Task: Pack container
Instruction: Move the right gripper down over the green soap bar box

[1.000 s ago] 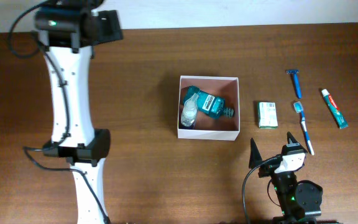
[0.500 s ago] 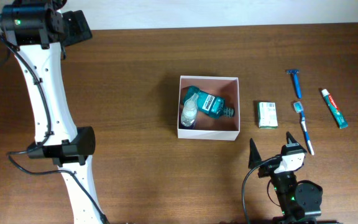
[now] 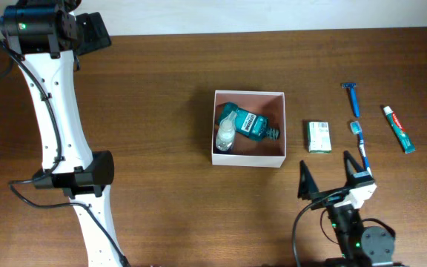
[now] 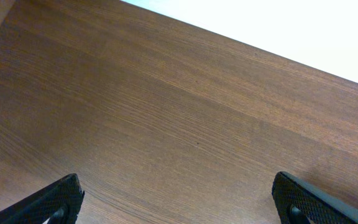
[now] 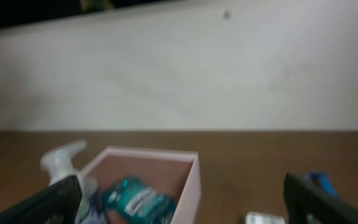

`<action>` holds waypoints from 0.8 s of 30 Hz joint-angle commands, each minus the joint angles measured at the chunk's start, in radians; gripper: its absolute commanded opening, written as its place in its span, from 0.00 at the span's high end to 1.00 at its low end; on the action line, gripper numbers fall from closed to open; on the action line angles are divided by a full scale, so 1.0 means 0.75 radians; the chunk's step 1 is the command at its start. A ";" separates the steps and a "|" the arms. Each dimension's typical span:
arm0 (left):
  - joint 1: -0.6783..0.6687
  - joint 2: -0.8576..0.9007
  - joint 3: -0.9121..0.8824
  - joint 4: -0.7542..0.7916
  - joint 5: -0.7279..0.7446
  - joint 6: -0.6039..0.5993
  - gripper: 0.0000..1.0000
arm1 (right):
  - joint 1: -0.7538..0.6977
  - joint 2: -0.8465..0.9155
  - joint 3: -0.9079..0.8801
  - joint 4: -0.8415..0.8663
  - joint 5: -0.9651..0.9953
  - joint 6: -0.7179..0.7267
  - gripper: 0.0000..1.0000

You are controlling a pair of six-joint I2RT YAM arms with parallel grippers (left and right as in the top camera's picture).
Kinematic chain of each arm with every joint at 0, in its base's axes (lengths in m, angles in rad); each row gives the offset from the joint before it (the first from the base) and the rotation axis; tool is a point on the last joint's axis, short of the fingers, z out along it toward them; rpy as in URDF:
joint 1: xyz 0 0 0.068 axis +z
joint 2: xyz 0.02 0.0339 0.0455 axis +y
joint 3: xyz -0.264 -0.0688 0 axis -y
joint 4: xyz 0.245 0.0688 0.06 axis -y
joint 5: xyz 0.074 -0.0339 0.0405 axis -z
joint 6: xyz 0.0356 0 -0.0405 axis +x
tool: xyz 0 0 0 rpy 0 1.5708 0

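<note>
White-walled container (image 3: 248,160): teal bottle (image 3: 250,124), indistinct clear bottle (image 3: 226,134) | left gripper (image 4: 178,194) spread, fingers (image 4: 55,202) cropped | right gripper (image 5: 180,194) spread, view blurred

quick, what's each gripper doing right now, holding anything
The left black two-finger gripper: open, holding nothing.
The right black two-finger gripper: open, holding nothing.

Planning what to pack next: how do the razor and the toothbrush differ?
The razor is shorter and all blue; the toothbrush is longer, blue and white. The razor lies farther from the robot's side, the toothbrush nearer. Both lie unpacked on the table, right of the container.
</note>
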 commanded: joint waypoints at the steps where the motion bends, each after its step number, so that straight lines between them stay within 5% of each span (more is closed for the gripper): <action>1: 0.003 -0.027 -0.006 -0.004 0.010 -0.017 0.01 | 0.005 0.117 0.257 -0.148 0.180 -0.089 0.01; 15: 0.003 -0.027 -0.006 -0.004 0.010 -0.017 0.01 | -0.259 1.439 1.492 -1.065 0.112 -0.196 0.01; 24: 0.003 -0.027 -0.006 -0.004 0.010 -0.017 0.01 | -0.271 1.955 1.625 -1.089 0.117 -0.197 0.01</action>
